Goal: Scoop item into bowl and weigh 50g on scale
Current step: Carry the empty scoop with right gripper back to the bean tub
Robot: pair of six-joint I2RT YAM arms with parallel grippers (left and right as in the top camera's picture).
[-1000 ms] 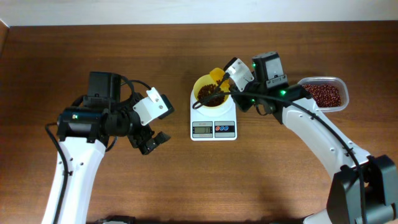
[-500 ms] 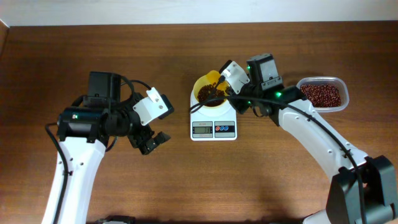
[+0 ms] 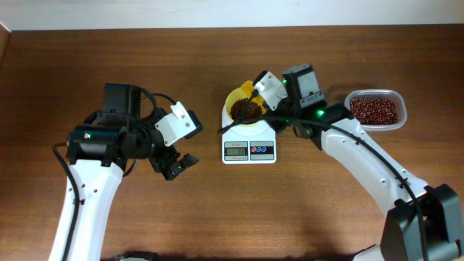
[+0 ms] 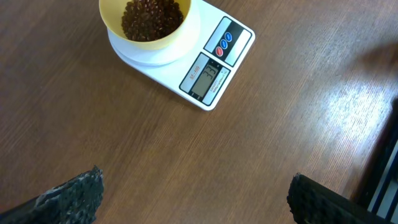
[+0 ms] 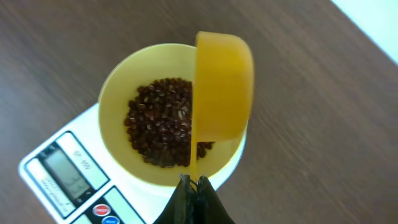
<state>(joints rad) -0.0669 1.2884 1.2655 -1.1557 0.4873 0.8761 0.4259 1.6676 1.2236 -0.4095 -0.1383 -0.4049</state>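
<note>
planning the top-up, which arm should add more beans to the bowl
Right: the right gripper holds the yellow scoop tipped over the bowl; the left gripper is open, empty, away from the scale.

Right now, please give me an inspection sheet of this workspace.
Surface: brown wooden table.
Job's things: small white digital scale carries round pale-yellow plastic bowl holding dark red-brown beans; clear plastic container of more beans beside the right arm.
Clutter: nothing seen.
Grippers: left gripper open, empty; right gripper shut on yellow plastic scoop, tipped over the bowl.
Cables: black cable loops on left arm.
Surroundings: pale strip beyond the table's far edge.
</note>
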